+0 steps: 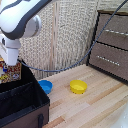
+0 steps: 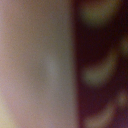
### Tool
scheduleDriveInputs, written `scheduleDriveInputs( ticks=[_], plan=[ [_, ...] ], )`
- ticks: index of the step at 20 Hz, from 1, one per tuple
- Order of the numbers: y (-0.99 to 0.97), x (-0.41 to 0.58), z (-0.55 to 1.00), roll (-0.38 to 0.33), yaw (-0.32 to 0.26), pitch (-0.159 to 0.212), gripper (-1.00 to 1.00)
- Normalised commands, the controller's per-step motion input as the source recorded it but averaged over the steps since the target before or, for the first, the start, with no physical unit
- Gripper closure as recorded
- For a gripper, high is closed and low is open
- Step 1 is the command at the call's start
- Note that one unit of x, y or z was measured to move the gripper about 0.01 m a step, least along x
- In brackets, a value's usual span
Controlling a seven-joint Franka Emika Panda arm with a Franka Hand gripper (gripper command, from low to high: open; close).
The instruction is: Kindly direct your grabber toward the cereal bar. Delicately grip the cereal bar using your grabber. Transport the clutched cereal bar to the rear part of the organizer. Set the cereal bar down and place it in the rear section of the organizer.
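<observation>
The cereal bar box [image 1: 10, 72], yellow-orange with busy print, hangs upright over the far section of the black organizer [image 1: 25, 102] at the exterior view's left. My white gripper head [image 1: 11, 50] sits right above the box and seems to hold it by its top edge; the fingers are hidden behind the head and box. The box's lower edge shows in front of the organizer's far wall. The wrist view is a close blur: a pale pink surface [image 2: 35, 65] beside dark red with yellowish curved marks, probably the box's print.
A blue bowl [image 1: 46, 87] sits beside the organizer's right wall. A yellow bowl [image 1: 78, 86] stands on the wooden table further right. A brown drawer cabinet [image 1: 112, 45] is at the back right. A dark cable [image 1: 75, 60] hangs across the wicker screen.
</observation>
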Motion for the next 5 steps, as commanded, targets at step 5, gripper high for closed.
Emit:
scheduleDriveInputs(
  ticks=[5],
  plan=[
    [-0.15, 0.234, 0.11, -0.003, 0.015, 0.027, -1.0]
  ],
)
